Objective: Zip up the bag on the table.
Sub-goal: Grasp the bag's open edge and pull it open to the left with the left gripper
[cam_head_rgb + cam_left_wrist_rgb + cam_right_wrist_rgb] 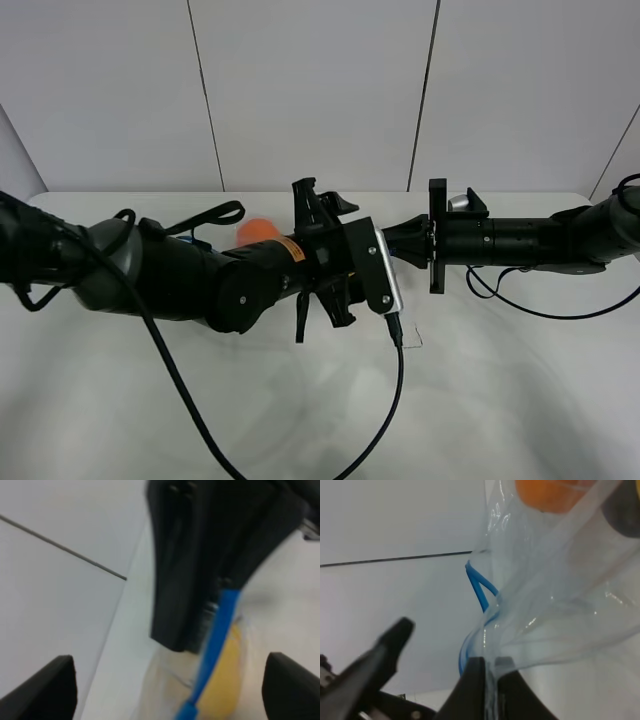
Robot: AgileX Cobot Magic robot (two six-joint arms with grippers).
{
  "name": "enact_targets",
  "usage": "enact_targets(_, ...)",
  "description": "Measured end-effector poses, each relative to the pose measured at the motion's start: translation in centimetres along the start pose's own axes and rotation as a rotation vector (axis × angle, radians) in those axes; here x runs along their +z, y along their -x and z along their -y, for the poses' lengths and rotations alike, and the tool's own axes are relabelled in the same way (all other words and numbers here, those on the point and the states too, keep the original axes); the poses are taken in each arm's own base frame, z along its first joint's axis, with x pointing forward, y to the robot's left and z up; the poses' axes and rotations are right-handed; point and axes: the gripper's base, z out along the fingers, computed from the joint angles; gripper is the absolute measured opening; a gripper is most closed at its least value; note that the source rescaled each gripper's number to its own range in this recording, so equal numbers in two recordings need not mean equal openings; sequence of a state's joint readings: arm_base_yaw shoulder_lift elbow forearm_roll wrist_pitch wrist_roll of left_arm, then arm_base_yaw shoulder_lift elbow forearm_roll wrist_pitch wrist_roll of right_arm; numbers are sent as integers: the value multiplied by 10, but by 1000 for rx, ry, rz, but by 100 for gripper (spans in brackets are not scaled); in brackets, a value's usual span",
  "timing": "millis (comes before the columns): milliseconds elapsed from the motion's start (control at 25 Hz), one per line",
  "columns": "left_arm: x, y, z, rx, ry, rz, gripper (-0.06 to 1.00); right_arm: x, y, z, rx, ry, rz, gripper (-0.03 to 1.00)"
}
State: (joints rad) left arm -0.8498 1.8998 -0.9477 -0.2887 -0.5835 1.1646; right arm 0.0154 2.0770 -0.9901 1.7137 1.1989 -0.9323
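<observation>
We have the bag (pixel 555 605) up close in the right wrist view: clear, crinkly film in glossy folds. An orange toy (pixel 552 495) shows through at the top of that frame and a dark shape (pixel 622 515) at its upper right. The blue zipper strip (pixel 481 592) runs through the centre there as two blue lines meeting at a point; whether it is sealed we cannot tell. The right gripper (pixel 492 669) is clamped tight at bottom centre, the bag's film pinched between its two black fingers.

Over to the left wrist view: the left gripper (pixel 169 662) stands wide and released, its fingers (pixel 50 687) in the lower left and lower right corners, grasping nothing. Between them the blue strip climbs from bottom centre to the right gripper's black body, with a blurred yellow toy (pixel 227 680) just beside it.

From the high camera, the bag is at mid-frame over the table (pixel 140 410), near its far edge. It is mostly hidden by the left arm (pixel 190 280) and the right arm (pixel 520 240). We see only the orange toy left of centre and a faint clear corner just right of centre. The far edge runs across just above the arms, with the wall (pixel 310 90) behind and rounded corners at upper left and upper right. White tabletop fills the lower half of the frame, crossed by a black cable (pixel 402 390).

We count one bag, one zipper strip, three toys showing, two grippers and two arms.
</observation>
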Motion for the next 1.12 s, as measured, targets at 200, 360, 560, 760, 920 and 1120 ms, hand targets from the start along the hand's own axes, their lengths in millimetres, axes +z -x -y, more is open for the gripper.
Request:
enact_targets(200,1,0,0,18,12,8,87,0,0,0,0,0,0,0)
enact_targets(360,-1,-2,2,23,13,4,78,0,0,0,1,0,0,0)
enact_targets(560,-3,-5,5,26,19,2,76,0,0,0,1,0,0,0)
enact_targets(760,-3,-5,3,33,32,8,76,0,0,0,2,0,0,0)
enact_targets(920,-3,-5,3,34,32,8,76,0,0,0,2,0,0,0)
enact_targets(1120,-3,-5,3,35,32,8,70,0,0,0,2,0,0,0)
